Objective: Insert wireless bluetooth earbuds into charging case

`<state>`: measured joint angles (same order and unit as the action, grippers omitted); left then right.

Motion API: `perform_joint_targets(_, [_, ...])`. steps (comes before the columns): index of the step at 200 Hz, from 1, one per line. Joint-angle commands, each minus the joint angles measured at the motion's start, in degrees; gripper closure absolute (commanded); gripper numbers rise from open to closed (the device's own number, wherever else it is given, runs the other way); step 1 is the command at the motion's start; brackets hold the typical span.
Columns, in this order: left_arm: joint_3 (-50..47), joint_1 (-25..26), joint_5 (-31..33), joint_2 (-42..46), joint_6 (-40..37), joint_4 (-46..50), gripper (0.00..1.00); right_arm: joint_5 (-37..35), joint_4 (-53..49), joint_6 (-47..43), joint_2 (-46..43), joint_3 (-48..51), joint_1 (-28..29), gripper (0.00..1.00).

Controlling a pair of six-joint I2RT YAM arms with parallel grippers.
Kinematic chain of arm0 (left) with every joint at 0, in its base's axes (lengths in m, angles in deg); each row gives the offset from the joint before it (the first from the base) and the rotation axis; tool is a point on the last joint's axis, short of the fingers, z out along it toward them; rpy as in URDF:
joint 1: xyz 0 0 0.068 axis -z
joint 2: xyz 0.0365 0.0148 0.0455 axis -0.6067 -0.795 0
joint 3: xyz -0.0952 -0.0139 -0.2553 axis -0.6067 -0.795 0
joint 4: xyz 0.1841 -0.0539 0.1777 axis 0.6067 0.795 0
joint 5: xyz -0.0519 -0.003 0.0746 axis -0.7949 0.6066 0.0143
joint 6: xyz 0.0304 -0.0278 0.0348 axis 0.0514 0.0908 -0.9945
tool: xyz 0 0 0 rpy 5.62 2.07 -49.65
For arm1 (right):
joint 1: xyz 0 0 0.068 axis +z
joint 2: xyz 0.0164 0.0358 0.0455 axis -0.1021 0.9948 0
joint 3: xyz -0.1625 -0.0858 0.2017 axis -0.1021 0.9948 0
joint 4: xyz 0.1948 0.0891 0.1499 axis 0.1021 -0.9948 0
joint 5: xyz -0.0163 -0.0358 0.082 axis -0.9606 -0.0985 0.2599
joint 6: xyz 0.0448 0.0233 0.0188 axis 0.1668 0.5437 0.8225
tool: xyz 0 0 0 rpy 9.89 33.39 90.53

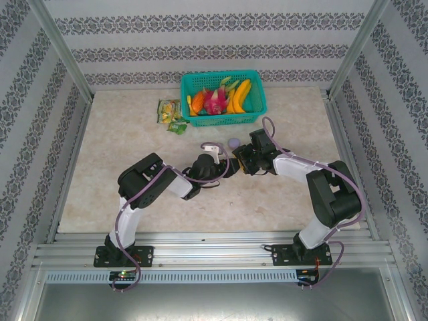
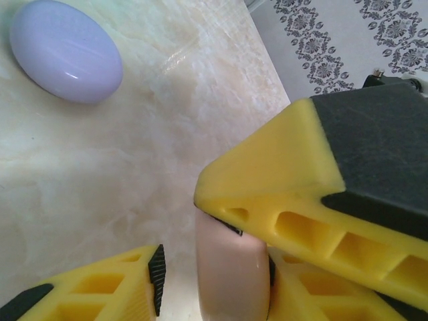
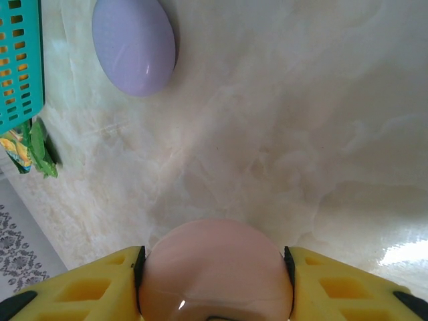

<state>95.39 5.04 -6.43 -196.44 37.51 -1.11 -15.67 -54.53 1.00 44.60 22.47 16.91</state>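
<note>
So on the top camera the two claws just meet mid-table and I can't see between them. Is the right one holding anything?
Observer: Yes, the right wrist view shows the right claw clamped on a round pink case, pads touching both sides.
Operator: And the left claw?
Observer: The left claw straddles that case edge-on; one pad stands off it with table showing between.
Operator: The lilac blob beside them?
Observer: A smooth lilac case, lying closed on the table, untouched.
</note>
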Motion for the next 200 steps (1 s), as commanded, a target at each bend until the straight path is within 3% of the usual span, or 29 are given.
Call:
perform_joint_targets(1, [0.96, 0.57, 2.50, -0.83, 0.58, -2.01, 0.59, 0.47, 0.74, 1.13, -1.34, 0.83, 1.06, 0.52])
perform_joint_targets(125, [-0.10, 0.41, 3.99, 0.96, 0.14, -0.27, 0.87, 0.71, 2.43, 1.73, -0.37, 0.96, 1.16, 0.51])
perform_joint_targets(200, [-1.16, 0.32, 3.19, 3.54, -0.11, 3.41, 0.89, 1.30, 1.73, -1.47, -5.19, -0.73, -4.72, 0.11])
